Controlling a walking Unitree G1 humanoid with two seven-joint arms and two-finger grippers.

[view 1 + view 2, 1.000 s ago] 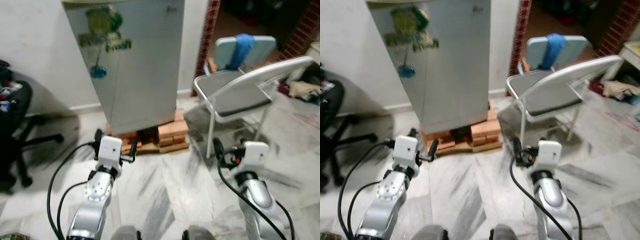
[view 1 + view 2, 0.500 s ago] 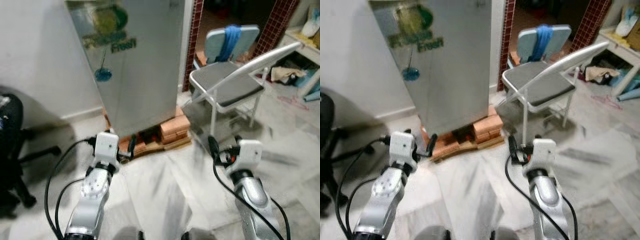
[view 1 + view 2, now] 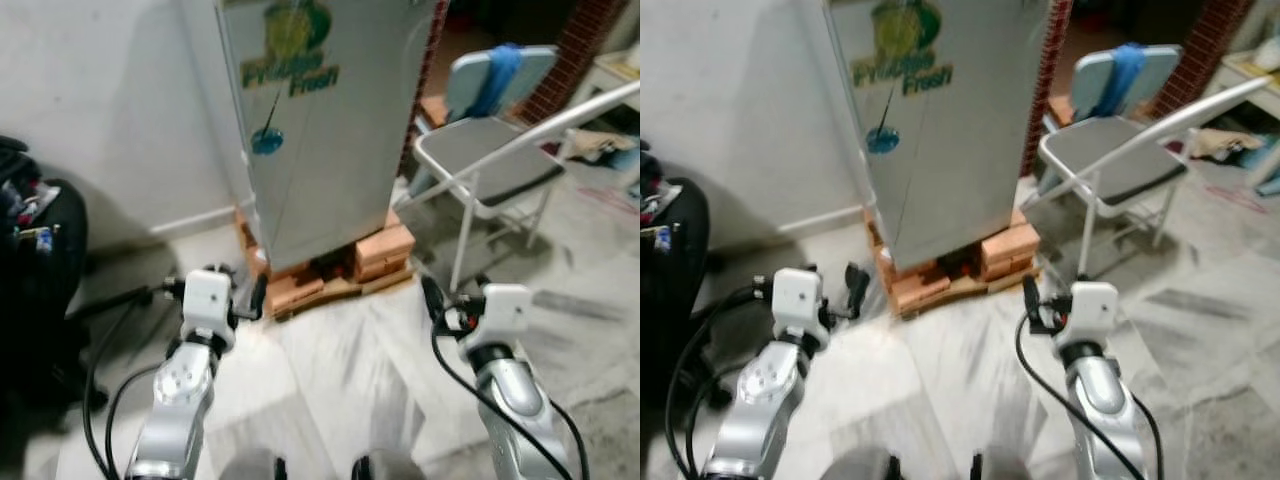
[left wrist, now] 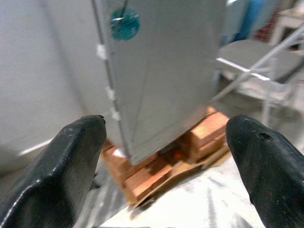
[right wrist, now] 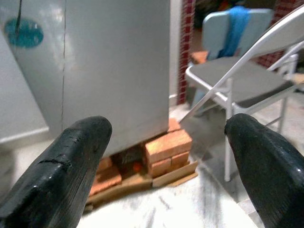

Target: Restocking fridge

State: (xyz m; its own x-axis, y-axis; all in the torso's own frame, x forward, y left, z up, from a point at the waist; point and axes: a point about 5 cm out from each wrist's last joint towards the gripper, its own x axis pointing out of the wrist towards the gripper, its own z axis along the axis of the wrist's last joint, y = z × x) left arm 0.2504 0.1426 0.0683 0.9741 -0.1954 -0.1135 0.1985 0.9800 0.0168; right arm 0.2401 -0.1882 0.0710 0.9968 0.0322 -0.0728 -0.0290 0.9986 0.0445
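Fridge [image 3: 320,120] stands ahead against the far wall, door closed, propped on bricks [image 3: 375,255], so you can't tell what it holds. Your left gripper [image 4: 166,156] and right gripper [image 5: 166,161] both hover spread and empty before it. Watch the folding chair [image 3: 490,170] close on the right: swinging that arm wide could clip it, and tugging the door hard might rock the fridge on its bricks.

Place: a room in a home.
Signs: grey fridge [image 3: 325,120] raised on bricks [image 3: 385,250]; folding chair [image 3: 500,165] beside it; marble floor [image 3: 340,385]; office chair [image 3: 40,270] by the white wall [image 3: 110,110]; brick doorway [image 3: 1052,50].
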